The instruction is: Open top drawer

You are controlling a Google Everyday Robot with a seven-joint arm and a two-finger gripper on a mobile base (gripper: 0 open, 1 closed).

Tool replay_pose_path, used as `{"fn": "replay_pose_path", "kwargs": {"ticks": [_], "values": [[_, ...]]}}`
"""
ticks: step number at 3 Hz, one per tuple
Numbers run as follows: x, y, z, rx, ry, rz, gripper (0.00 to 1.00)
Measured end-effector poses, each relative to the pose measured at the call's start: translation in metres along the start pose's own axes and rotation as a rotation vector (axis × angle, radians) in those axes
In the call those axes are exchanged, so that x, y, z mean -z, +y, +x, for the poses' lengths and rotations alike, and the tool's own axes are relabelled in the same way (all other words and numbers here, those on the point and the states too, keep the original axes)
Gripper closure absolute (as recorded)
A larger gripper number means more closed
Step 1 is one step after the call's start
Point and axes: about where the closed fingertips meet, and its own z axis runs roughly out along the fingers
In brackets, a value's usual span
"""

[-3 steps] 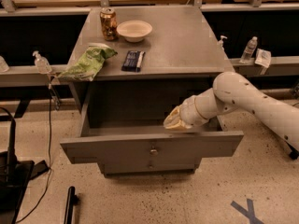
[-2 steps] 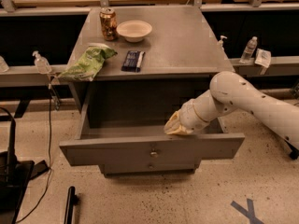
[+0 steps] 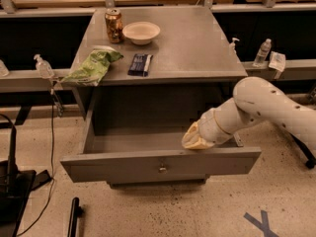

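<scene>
Speckled floor fills the near part of the scene, with a blue tape cross [image 3: 261, 223] at the near right and a black stand [image 3: 15, 186] at the near left. Just beyond, the top drawer [image 3: 123, 166] stands pulled well out of the grey cabinet [image 3: 197, 43], its flat front toward the camera and its small knob [image 3: 162, 169] at the centre of that panel, untouched. The gripper [image 3: 196, 138] sits inside the drawer at the right, against the inner side of the front panel. It is wrapped in a tan cover, and it is closed. The white arm [image 3: 266, 105] reaches in from the right.

The task looks nearly done. The drawer is open by most of its depth, and what remains is at most a little more travel, then drawing the arm clear.

Compared with a second ago, the front panel has come slightly nearer, and the gripper has moved nearer and a little to the right with it.

Farther back, on the cabinet top, lie a green bag [image 3: 91, 68] and a dark packet [image 3: 140, 64], and beyond them stand a bowl [image 3: 141, 32] and a can [image 3: 114, 25].
</scene>
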Motion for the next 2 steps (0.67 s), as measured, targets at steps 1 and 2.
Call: {"fn": "replay_pose_path", "kwargs": {"ticks": [1,2], "values": [[0.018,-0.013,-0.003,-0.026,-0.079,0.096,1.00],[0.032,-0.039,-0.006,-0.048,-0.143,0.190,1.00]]}}
